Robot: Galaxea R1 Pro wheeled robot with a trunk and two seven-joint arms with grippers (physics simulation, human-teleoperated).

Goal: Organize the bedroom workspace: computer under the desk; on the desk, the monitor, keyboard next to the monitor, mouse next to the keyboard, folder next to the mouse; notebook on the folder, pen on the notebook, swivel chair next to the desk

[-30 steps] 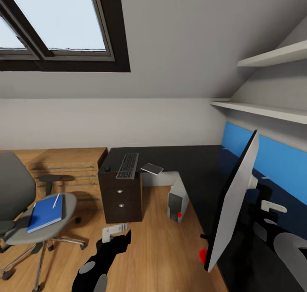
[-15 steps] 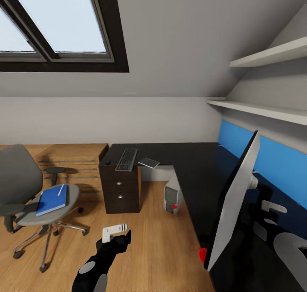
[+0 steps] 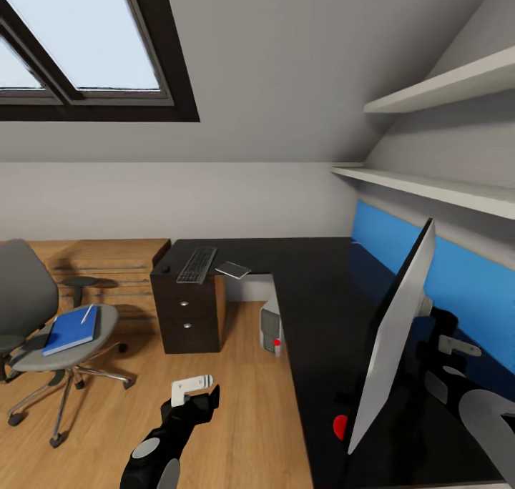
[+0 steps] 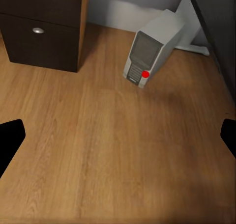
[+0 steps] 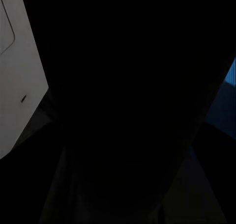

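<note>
My right hand (image 3: 458,346) holds the tilted grey-backed monitor (image 3: 392,332) up over the black counter (image 3: 315,289), my left hand (image 3: 192,387) spread wide over bare floor, grey computer (image 4: 151,48) under the counter, keyboard (image 3: 197,264) on the far counter end.

The floor (image 3: 236,396) is warm wood plank with a soft sheen, and the dresser (image 3: 107,260) shows a like grain. The desk (image 3: 322,310) top is smooth glossy black, its back panel matt blue. The chair (image 3: 28,310) has grey cloth padding on a shiny metal base. The computer (image 4: 152,47) looks like matt grey plastic.
</note>
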